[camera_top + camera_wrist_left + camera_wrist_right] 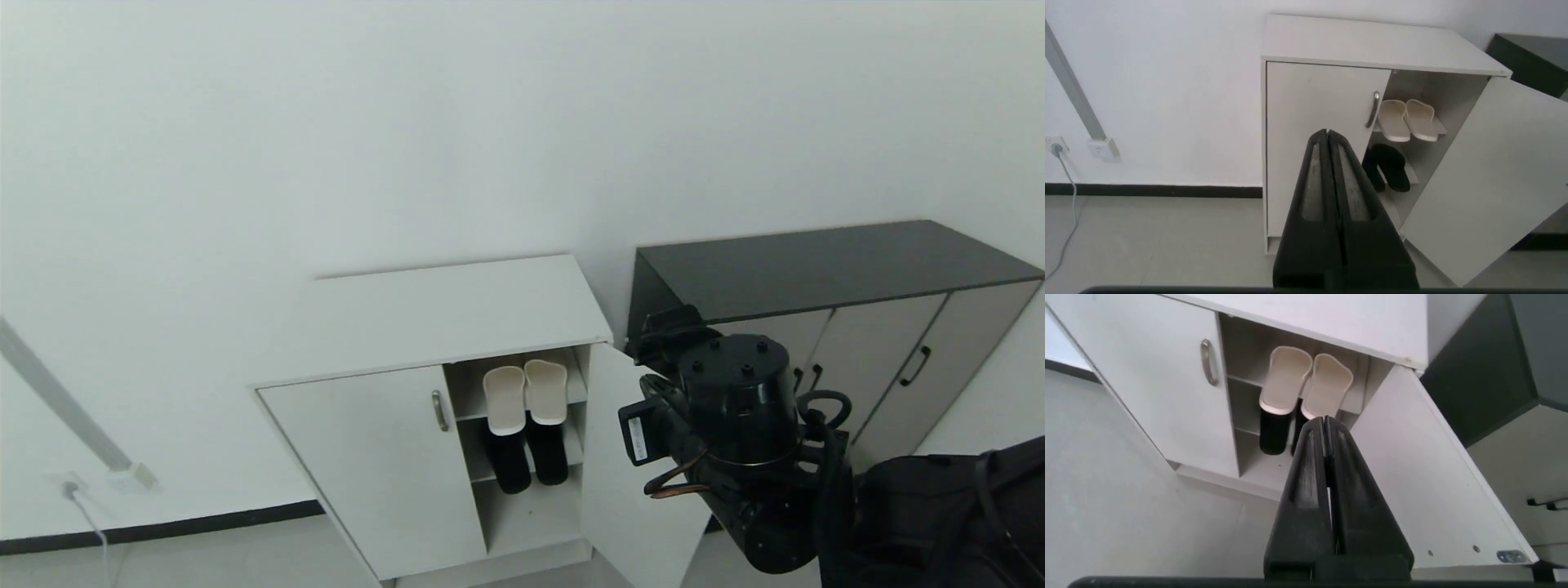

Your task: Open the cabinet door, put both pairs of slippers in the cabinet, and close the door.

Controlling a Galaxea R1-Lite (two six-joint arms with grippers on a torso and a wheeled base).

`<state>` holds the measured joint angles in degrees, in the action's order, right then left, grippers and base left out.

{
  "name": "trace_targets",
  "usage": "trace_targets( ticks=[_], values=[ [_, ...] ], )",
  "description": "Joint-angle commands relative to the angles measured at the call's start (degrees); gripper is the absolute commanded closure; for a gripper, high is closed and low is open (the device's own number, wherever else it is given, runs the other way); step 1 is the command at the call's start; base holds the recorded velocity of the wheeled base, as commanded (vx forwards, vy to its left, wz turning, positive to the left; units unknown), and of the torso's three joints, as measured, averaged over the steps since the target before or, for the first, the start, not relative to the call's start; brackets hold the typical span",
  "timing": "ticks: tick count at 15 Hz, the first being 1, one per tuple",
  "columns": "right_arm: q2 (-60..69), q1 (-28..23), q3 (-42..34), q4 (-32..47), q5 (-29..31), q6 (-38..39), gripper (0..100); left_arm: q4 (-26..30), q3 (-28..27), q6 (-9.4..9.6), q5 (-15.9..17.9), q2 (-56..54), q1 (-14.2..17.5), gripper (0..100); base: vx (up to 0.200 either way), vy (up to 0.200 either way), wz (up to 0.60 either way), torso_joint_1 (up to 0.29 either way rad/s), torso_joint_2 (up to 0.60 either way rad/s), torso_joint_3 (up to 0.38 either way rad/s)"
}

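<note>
1. Head view: The white cabinet (441,314) stood against the wall. Its left door (375,465) was closed, and its right door (629,490) was swung wide open. A pair of white slippers (504,400) lay side by side on the upper shelf, their ends poking out past the shelf's front edge. A pair of black slippers (510,461) sat on the shelf directly below. The right arm (739,400) hung just in front of the open door. A dark-topped cabinet (816,261) stood to the right, and a wall socket (69,486) was low on the left.

2. Left wrist view: The left gripper (1328,135) faced the closed door, well apart from it, with its jaws pressed together and holding nothing. Both pairs of slippers showed inside beside the metal handle (1374,109), the white pair (1395,121) above the black pair (1380,167).

3. Right wrist view: The right gripper (1327,420) pointed at the open compartment. Its jaws were together and empty, near the slippers but not touching them.
</note>
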<state>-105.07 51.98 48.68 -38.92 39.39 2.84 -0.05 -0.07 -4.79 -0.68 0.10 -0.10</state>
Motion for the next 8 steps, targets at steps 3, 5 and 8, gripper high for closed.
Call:
trace_targets(
  ticks=[3, 5, 8],
  values=[
    [-0.6, -0.7, -0.3, -0.1, 0.0, -0.2, 100, 0.0, 0.0, -0.13, 0.0, 0.0, 0.0, 100, 0.0, 0.0, -0.2, 0.001, 0.0, 0.001],
    [-0.7, -0.8, -0.4, -0.1, 0.0, -0.3, 100, 0.0, 0.0, -0.13, 0.0, 0.0, 0.0, 100, 0.0, 0.0, 0.0, 0.0, 0.0, 0.0],
    [-1.1, -0.9, -0.5, -0.3, 0.0, -0.6, 100, 0.0, 0.0, -0.13, 0.0, 0.0, 0.0, 100, -0.133, 0.0, 0.0, 0.0, 0.0, 0.003]
  ],
)
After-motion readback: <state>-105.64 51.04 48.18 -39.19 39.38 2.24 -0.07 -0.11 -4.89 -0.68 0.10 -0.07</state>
